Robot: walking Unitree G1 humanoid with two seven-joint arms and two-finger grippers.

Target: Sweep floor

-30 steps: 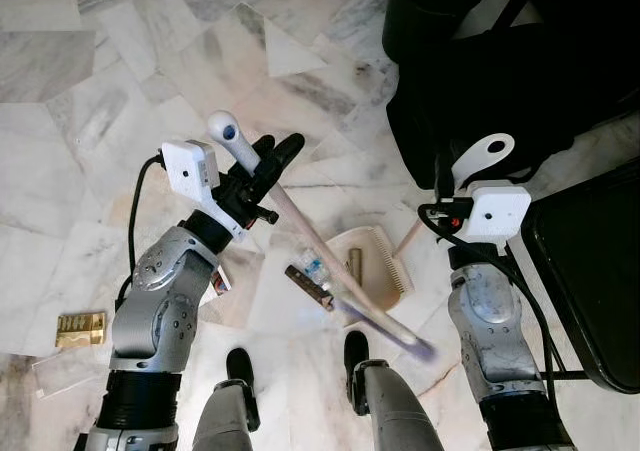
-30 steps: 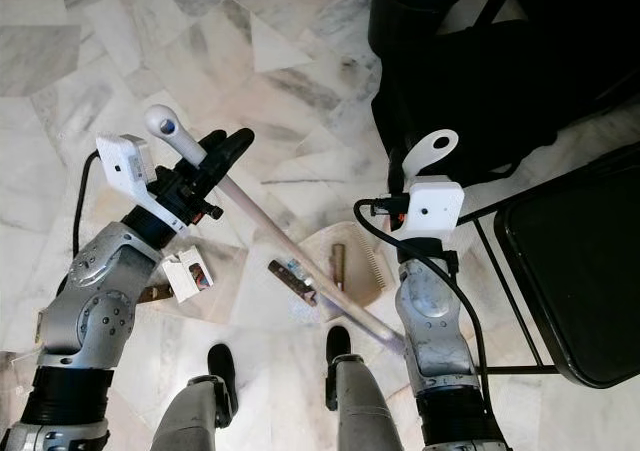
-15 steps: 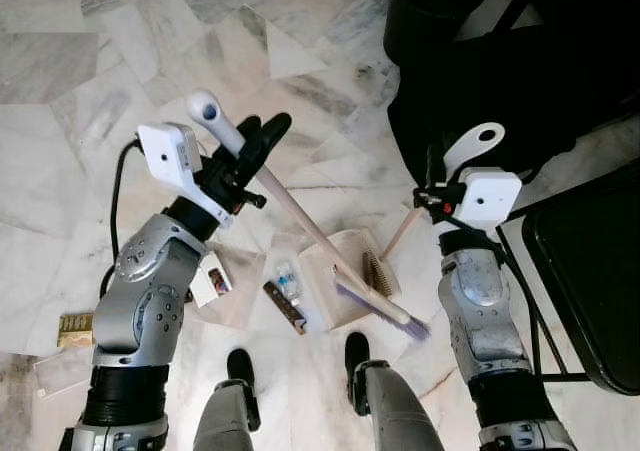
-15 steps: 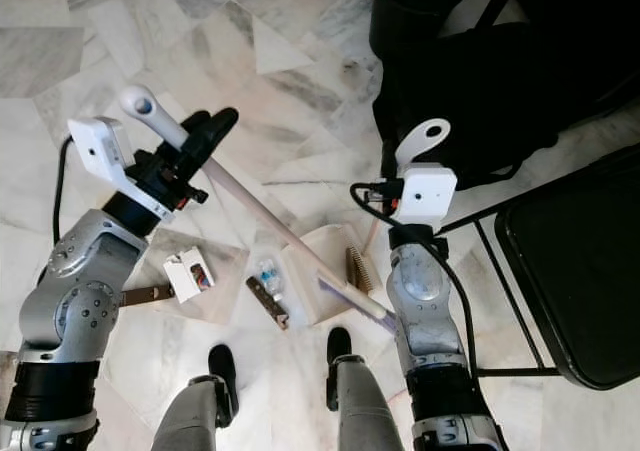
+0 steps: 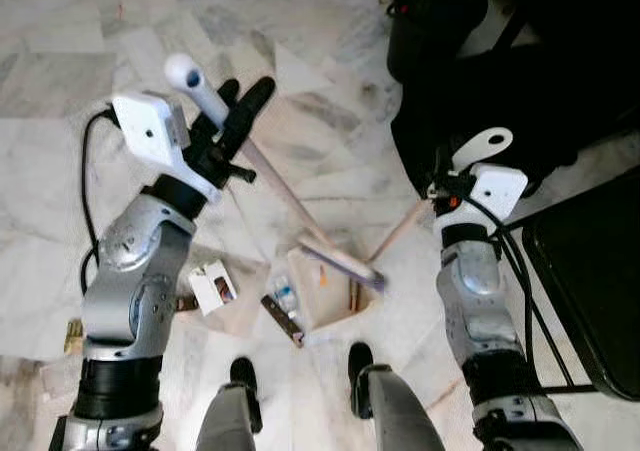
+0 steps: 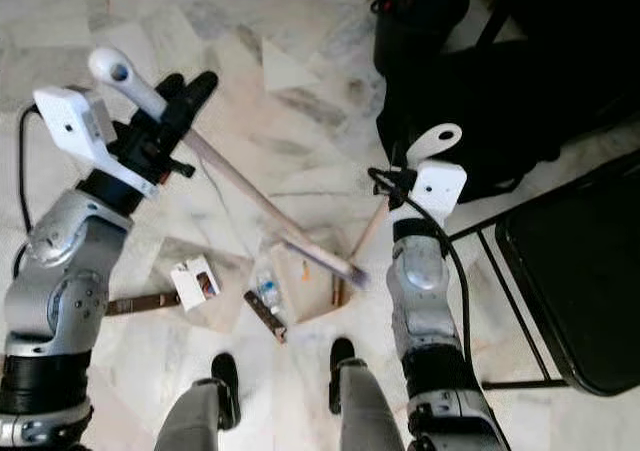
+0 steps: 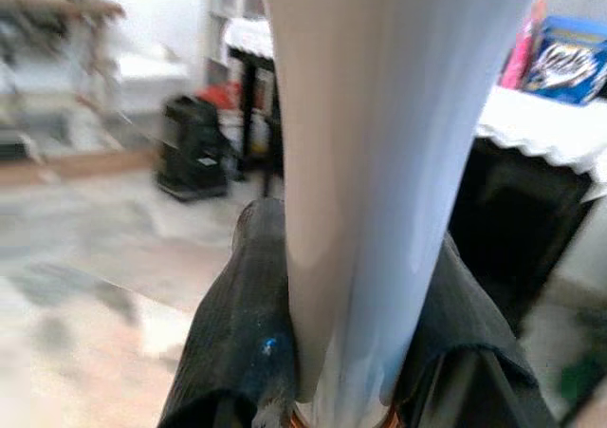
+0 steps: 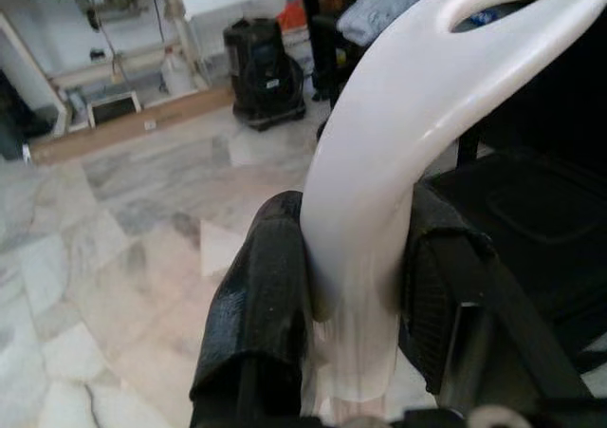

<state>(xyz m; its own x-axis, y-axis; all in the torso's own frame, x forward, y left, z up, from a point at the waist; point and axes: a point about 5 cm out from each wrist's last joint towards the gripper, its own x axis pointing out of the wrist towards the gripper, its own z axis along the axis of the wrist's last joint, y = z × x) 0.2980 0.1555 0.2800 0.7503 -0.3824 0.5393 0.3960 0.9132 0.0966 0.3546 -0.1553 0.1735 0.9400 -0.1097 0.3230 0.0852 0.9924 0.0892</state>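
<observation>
My left gripper (image 5: 243, 96) is shut on the white top of the broom handle (image 5: 195, 76), and its black fingers (image 7: 237, 352) press both sides of the handle. The shaft slants down to the broom head (image 5: 345, 266), which is over the beige dustpan (image 5: 322, 301) on the marble floor. My right gripper (image 8: 346, 295) is shut on the dustpan's white loop handle (image 5: 487, 143). A pinkish stick (image 5: 400, 231) runs from it down to the pan. A brown bar (image 5: 280, 317), a small bottle (image 5: 287, 295) and a white carton (image 5: 213, 285) lie left of the pan.
A black folding chair (image 5: 590, 291) stands at the right. A black bag (image 5: 500, 81) and a dark bin (image 5: 430, 11) sit beyond my right arm. My feet (image 5: 242, 373) are just below the pan. Open marble floor (image 5: 90, 91) lies to the upper left.
The broom head has moved from beside my right leg up and left over the dustpan. My left arm rose up and left with the handle. The pan shifted slightly left.
</observation>
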